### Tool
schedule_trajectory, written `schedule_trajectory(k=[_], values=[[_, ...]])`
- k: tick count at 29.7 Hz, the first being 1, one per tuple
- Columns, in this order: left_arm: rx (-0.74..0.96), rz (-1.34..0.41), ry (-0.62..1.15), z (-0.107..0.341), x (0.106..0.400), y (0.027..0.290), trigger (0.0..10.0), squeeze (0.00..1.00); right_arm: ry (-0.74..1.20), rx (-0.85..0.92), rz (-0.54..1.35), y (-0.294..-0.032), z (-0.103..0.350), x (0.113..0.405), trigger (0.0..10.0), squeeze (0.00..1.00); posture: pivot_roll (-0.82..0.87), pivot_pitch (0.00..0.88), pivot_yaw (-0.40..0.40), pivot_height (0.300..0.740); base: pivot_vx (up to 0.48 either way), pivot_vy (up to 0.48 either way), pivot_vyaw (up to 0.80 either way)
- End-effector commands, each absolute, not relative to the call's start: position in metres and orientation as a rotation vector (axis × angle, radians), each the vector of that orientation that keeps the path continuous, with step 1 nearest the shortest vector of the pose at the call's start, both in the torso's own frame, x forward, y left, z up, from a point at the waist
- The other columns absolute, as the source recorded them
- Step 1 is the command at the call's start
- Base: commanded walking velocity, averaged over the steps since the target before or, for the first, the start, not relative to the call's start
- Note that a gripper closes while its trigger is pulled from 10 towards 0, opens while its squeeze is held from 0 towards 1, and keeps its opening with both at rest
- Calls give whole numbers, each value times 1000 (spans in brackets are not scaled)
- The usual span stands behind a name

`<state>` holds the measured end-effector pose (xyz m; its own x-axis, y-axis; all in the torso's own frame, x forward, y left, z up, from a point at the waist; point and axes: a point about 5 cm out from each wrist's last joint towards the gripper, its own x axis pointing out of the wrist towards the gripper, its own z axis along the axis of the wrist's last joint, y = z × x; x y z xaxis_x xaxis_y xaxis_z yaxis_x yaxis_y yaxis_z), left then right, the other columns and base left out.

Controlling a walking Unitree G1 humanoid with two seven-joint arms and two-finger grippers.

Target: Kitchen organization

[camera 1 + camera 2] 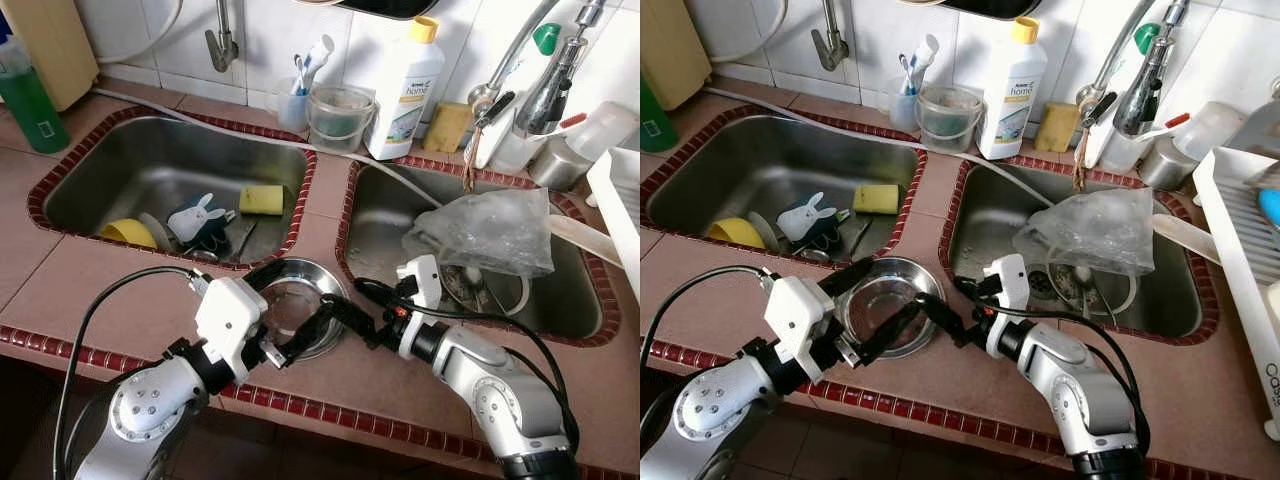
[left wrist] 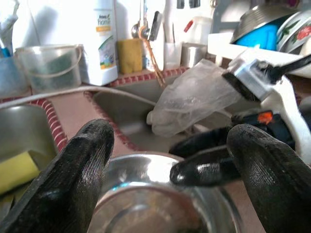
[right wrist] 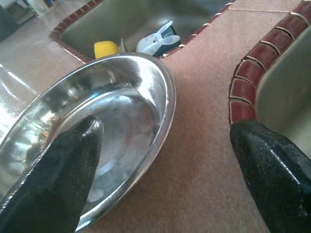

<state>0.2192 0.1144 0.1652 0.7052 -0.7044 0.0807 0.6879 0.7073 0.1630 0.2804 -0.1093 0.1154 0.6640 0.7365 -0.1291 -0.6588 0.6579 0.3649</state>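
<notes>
A steel bowl (image 1: 300,315) sits on the tiled counter (image 1: 120,300) on the strip between the two sinks, and both grippers have closed in on it. The left gripper (image 1: 285,310) has its fingers spread wide, one on each side of the bowl, reaching over it from the near side; nothing is pinched yet. The right gripper (image 1: 350,305) comes in from the opposite flank, also spread open, with one finger (image 3: 63,170) over the bowl's rim and the other finger (image 3: 277,174) out over bare counter toward the right sink (image 1: 400,215).

Beyond the left gripper's reach lies the left sink (image 1: 150,165), holding a yellow sponge (image 1: 261,199), a yellow cup (image 1: 128,233) and a small white rabbit figure (image 1: 196,220). Past the right gripper, in the right sink, a crumpled clear plastic bag (image 1: 485,232) lies behind the drain. A white detergent bottle (image 1: 405,90) stands against the wall tiles behind.

This looks like the grasping step for the bowl, seemingly shared or handed between the arms. Next, one gripper must pinch the thin, slippery rim squarely before any lift, while the other keeps clear to avoid clashing fingers
</notes>
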Motion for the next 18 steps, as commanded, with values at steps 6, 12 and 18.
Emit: schedule_trajectory(k=[6,12,18], values=[[112,-804,-173,173,217,106,10000,0,278,256,801,-110,121,280,10000,0,-12,150,-104,740,0,0,0],[108,-800,-178,174,217,104,10000,0,263,261,831,-104,126,283,3961,0,-9,149,-108,740,0,0,0],[105,-793,-187,177,219,104,10000,0,243,281,883,-91,135,289,3490,0,-6,150,-109,740,0,0,0]])
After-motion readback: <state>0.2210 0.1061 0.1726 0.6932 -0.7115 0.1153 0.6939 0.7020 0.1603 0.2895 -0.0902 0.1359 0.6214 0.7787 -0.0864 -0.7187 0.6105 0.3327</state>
